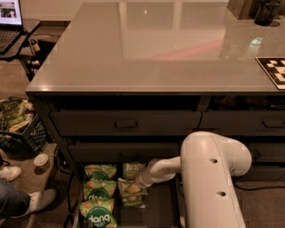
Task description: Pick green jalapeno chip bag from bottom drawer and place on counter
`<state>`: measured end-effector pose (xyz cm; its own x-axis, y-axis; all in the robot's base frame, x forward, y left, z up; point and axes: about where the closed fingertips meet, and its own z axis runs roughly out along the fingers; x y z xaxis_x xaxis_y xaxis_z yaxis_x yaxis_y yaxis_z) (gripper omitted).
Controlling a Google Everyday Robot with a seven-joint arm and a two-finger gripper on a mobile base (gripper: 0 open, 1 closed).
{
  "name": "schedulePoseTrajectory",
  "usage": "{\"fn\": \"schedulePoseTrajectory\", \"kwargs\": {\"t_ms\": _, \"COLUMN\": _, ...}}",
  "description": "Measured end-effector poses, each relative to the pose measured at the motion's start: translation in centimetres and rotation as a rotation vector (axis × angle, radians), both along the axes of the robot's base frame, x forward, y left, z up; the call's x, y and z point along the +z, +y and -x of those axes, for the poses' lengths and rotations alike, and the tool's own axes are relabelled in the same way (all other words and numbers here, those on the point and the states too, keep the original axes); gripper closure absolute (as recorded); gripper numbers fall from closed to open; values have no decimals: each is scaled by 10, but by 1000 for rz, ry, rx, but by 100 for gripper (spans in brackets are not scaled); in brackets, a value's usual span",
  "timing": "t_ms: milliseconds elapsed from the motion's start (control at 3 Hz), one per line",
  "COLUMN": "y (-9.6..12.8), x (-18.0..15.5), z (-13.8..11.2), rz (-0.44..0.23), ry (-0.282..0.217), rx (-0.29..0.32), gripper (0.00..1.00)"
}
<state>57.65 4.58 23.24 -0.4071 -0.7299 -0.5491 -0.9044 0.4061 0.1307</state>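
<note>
The bottom drawer [161, 205] stands pulled out at the foot of the cabinet. The green jalapeno chip bag [130, 168], dark olive with pale lettering on top, lies in the drawer's middle. A similar olive bag [132, 198] lies just in front of it. My white arm reaches down from the right, and my gripper [133, 184] sits low in the drawer, right over these two bags. The glossy grey counter [156, 49] tops the cabinet.
Three brighter green "dang" bags [98, 190] fill the drawer's left side. Closed drawers with bar handles [126, 125] are above. A checkerboard [272, 70] and a dark container [267, 11] are on the counter's right. A cup [41, 161], a crate [22, 133] and a person's shoes [38, 200] are on the floor at left.
</note>
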Motion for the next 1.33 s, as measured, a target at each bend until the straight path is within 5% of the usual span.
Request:
{"fn": "schedulePoseTrajectory", "kwargs": {"t_ms": 667, "y": 0, "x": 0, "z": 0, "rz": 0, "ry": 0, "rx": 0, "gripper": 88}}
{"fn": "schedulePoseTrajectory", "kwargs": {"t_ms": 1000, "y": 0, "x": 4, "z": 1, "rz": -28, "ry": 8, "rx": -2, "gripper": 100}}
{"fn": "schedulePoseTrajectory", "kwargs": {"t_ms": 1333, "y": -3, "x": 35, "z": 9, "rz": -128, "ry": 33, "rx": -20, "gripper": 100}}
